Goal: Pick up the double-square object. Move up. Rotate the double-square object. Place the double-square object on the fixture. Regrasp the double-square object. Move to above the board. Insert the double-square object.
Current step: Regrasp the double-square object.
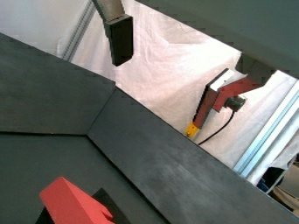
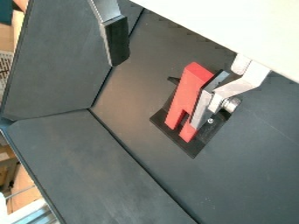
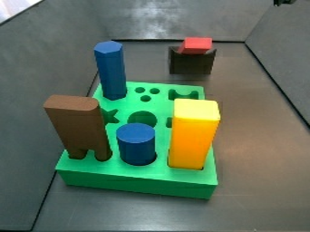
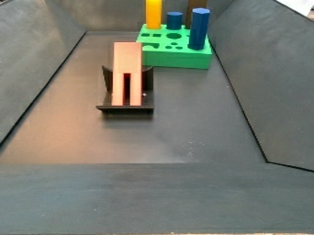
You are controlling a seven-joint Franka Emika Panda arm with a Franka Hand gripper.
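The red double-square object (image 4: 127, 72) lies lengthwise on the dark fixture (image 4: 125, 106) on the grey floor, also seen in a side view (image 3: 194, 43) atop the fixture (image 3: 189, 63). The green board (image 3: 145, 174) stands nearer that camera, and it shows at the back in a side view (image 4: 174, 57). My gripper (image 2: 163, 80) is open and holds nothing. In both wrist views one dark-padded finger (image 2: 115, 42) and one silver finger (image 2: 222, 87) stand wide apart. The red object (image 2: 187, 94) lies below, close to the silver finger. It shows at a corner in a wrist view (image 1: 76, 203). The gripper (image 1: 170, 79) does not show in the side views.
On the board stand a brown notched block (image 3: 75, 125), a tall yellow block (image 3: 194, 134), a blue cylinder (image 3: 136, 143) and a blue hexagonal peg (image 3: 111, 69). Dark sloping walls (image 4: 37, 83) enclose the floor. White cloth (image 1: 176, 61) lies beyond the wall.
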